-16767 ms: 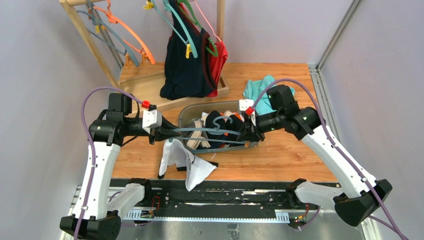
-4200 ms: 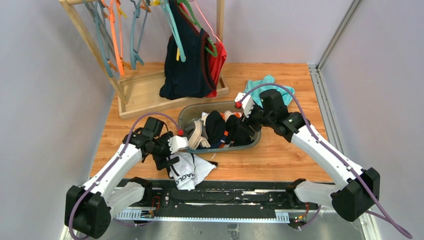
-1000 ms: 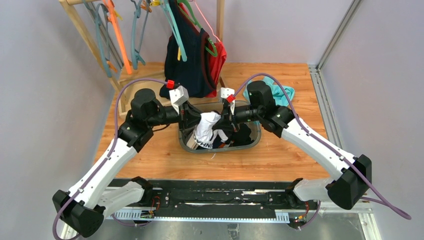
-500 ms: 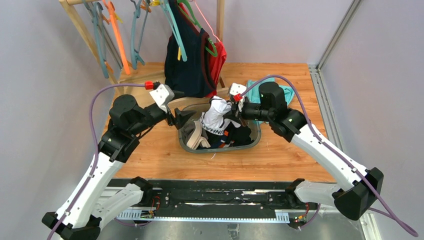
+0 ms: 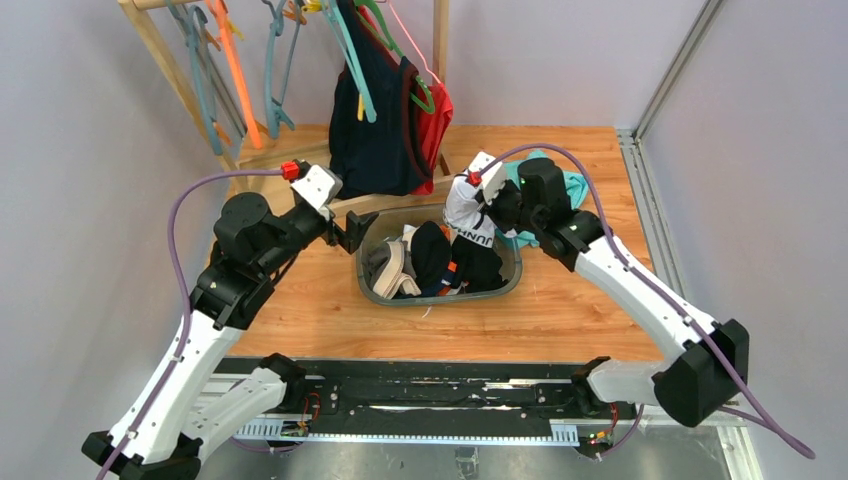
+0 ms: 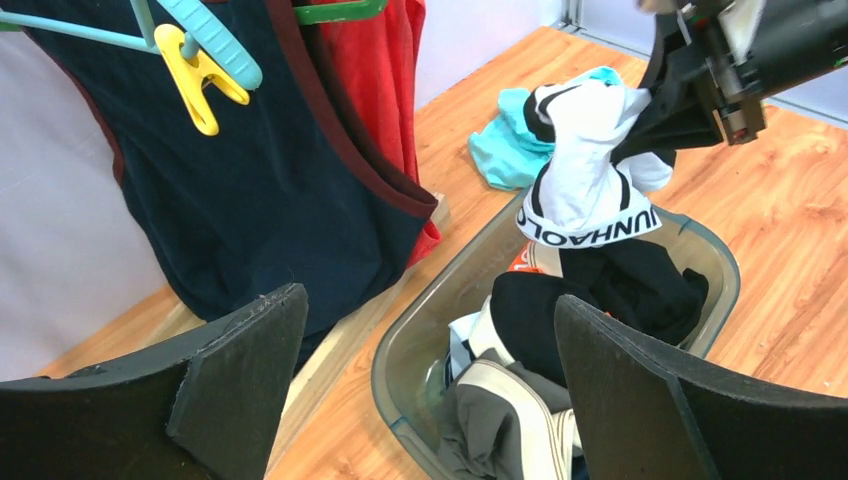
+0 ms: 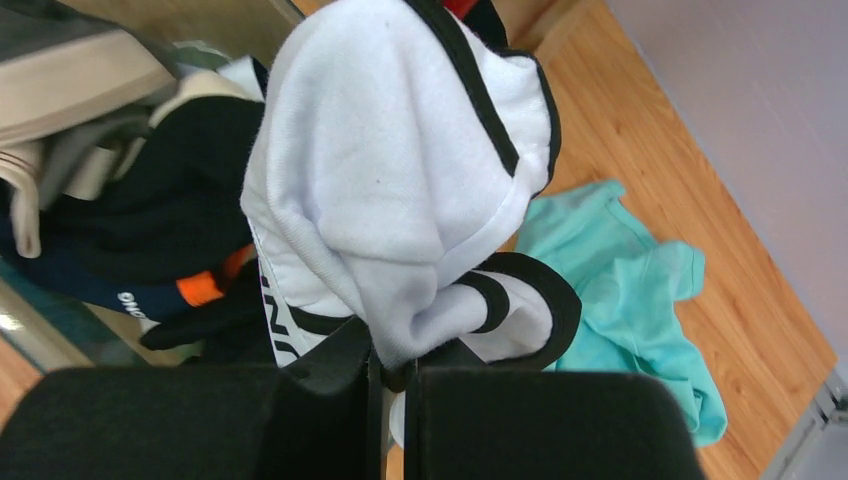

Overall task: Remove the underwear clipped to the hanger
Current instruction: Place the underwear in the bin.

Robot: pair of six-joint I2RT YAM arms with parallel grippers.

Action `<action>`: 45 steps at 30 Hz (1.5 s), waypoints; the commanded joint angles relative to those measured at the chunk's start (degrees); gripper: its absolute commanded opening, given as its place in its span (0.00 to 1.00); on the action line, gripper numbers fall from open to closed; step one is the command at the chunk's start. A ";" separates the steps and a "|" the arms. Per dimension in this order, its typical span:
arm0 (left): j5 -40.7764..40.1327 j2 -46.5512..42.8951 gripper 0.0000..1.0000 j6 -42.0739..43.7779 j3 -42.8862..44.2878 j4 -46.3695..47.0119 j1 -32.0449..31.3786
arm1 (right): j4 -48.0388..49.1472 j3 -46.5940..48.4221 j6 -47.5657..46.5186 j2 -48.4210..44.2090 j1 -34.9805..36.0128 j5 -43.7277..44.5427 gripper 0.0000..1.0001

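White underwear [image 5: 466, 214] with black trim and a lettered waistband hangs from my right gripper [image 5: 482, 203], which is shut on a fold of it [image 7: 400, 180] above the far right end of the bin [image 5: 440, 300]. More underwear lies in the bin: a black pair [image 5: 432, 255] and a grey-brown pair with a beige waistband [image 6: 500, 420]. My left gripper [image 5: 356, 232] stands wide open and empty at the bin's left rim [image 6: 400, 350]. Several hangers [image 5: 272, 70] hang on the rack, none touching the held underwear.
A wooden rack [image 5: 185, 95] stands at the back left, with a navy tank top [image 6: 250, 190] and a red garment [image 5: 440, 115] hung on it, and a yellow clip [image 6: 200, 90]. A teal cloth [image 7: 620, 280] lies on the table behind the bin.
My left gripper opened, let go of the white underwear and drew back to the left. My right gripper carried the underwear to the back and to the right, toward the bin's far end.
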 commanded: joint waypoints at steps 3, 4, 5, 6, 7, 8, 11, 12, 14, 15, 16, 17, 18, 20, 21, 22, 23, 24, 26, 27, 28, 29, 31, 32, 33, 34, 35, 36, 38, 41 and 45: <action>-0.47 -1.65 0.98 2.03 1.16 -0.08 0.42 | -0.08 -0.11 -4.63 5.89 -1.70 6.52 0.01; -0.45 -1.82 0.98 2.21 1.10 0.08 0.42 | -0.93 0.27 -4.73 7.16 -1.82 6.21 0.01; -0.74 -1.86 0.98 2.20 0.97 0.20 0.44 | -2.02 0.88 -4.76 8.50 -1.90 5.82 0.01; -1.03 -1.95 0.98 2.17 0.97 0.32 0.40 | -3.30 1.49 -4.76 10.38 -1.99 5.28 0.01; -1.40 -1.91 0.98 2.27 0.97 0.38 0.39 | -4.73 2.26 -4.76 11.79 -2.08 4.63 0.01; -1.62 -1.93 0.98 2.36 0.97 0.34 0.43 | -6.65 3.03 -4.81 13.22 -2.10 4.02 0.01; -1.87 -2.03 0.98 2.58 0.84 0.46 0.42 | -11.15 5.36 -4.85 17.76 -2.10 2.13 0.01; -1.84 -2.10 0.98 2.55 0.80 0.47 0.39 | -12.73 6.26 -4.77 19.33 -2.12 1.34 0.01; -1.79 -2.27 0.98 2.61 0.77 0.46 0.44 | -15.68 7.95 -4.49 22.61 -2.11 -0.86 0.01; -1.85 -2.36 0.98 2.75 0.73 0.32 0.44 | -17.26 9.27 -4.17 24.27 -2.13 -2.31 0.01; -1.80 -2.40 0.98 2.80 0.78 0.22 0.44 | -18.75 10.37 -3.77 26.01 -2.11 -4.03 0.01; -1.77 -2.53 0.98 2.91 0.79 0.15 0.44 | -20.23 11.50 -3.41 27.76 -2.10 -6.12 0.01; -1.85 -2.54 0.98 2.98 0.79 0.02 0.43 | -21.76 12.71 -2.95 29.65 -2.10 -8.32 0.01; -1.74 -2.71 0.98 3.02 0.87 -0.21 0.41 | -24.46 14.74 -1.86 33.14 -2.08 -12.25 0.03; -1.66 -2.71 0.98 3.07 0.87 -0.21 0.43 | -25.57 15.67 -1.41 34.78 -2.02 -14.09 0.04; -1.53 -2.75 0.98 3.11 0.88 -0.30 0.42 | -26.56 16.43 -0.91 36.40 -2.02 -15.74 0.04; -1.50 -2.82 0.98 3.12 0.88 -0.36 0.44 | -27.23 17.00 -0.37 37.76 -1.94 -17.17 0.05; -1.32 -2.84 0.98 3.19 0.83 -0.41 0.42 | -27.63 17.35 0.02 38.92 -1.85 -18.48 0.06; -1.32 -2.93 0.98 3.33 0.68 -0.43 0.42 | -28.23 17.81 0.39 40.86 -1.76 -20.47 0.07; -1.28 -3.07 0.98 3.43 0.70 -0.52 0.44 | -28.44 17.98 0.38 41.34 -1.75 -20.47 0.08; -1.26 -3.14 0.98 3.51 0.70 -0.58 0.40 | -28.60 18.13 0.17 41.62 -1.75 -20.15 0.09; -1.36 -3.14 0.98 3.62 0.70 -0.68 0.43 | -28.63 18.22 -0.10 41.65 -1.75 -19.50 0.11; -1.43 -3.24 0.98 3.80 0.70 -0.86 0.43 | -28.76 18.32 -0.62 41.04 -1.88 -18.11 0.17; -1.54 -3.35 0.98 3.96 0.76 -0.96 0.44 | -28.78 18.39 -0.88 40.40 -1.92 -17.67 0.21; -1.74 -3.35 0.98 4.10 0.91 -1.15 0.42 | -28.83 18.48 -1.15 39.53 -1.99 -17.23 0.25; -2.13 -3.37 0.98 4.23 0.95 -1.27 0.44 | -28.91 18.63 -1.42 38.42 -2.01 -16.68 0.29; -2.51 -3.49 0.98 4.37 1.04 -1.33 0.42 | -28.90 18.68 -1.64 37.05 -2.02 -16.20 0.33; -3.14 -3.58 0.98 4.48 1.18 -1.46 0.37 | -28.94 18.90 -2.03 35.65 -2.02 -15.70 0.38; -4.82 -3.55 0.98 4.37 1.36 -1.64 0.41 | -28.97 19.10 -2.48 32.65 -2.02 -14.73 0.47; -7.70 -3.68 0.98 4.10 1.61 -2.05 0.40 | -29.53 19.58 -3.03 28.39 -2.02 -13.64 0.54; -12.54 -3.39 0.98 3.99 1.83 -2.64 0.44 | -30.44 20.14 -3.68 23.88 -2.10 -11.80 0.56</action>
